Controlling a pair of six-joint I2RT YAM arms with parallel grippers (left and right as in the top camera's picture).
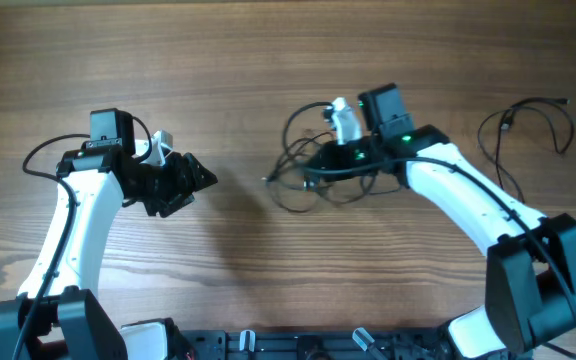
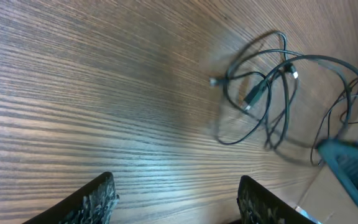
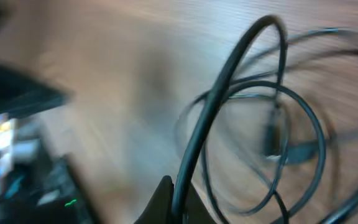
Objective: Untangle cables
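Observation:
A tangle of thin black cables [image 1: 308, 175] lies in loose loops at the table's middle. It also shows in the left wrist view [image 2: 266, 99], with small plug ends. My right gripper [image 1: 320, 165] sits over the tangle and is shut on one black cable [image 3: 229, 99], which rises in an arc from the jaws [image 3: 178, 208]. My left gripper [image 1: 193, 180] is open and empty, to the left of the tangle and apart from it; its two fingers [image 2: 176, 202] frame bare wood. Another thin black cable [image 1: 528, 125] lies alone at the far right.
The wooden table [image 1: 268, 60] fills all views. The right arm's white link [image 1: 468, 200] runs from the tangle to the front right. The left arm [image 1: 78, 220] stands at the front left. A dark rail [image 1: 298, 345] runs along the front edge.

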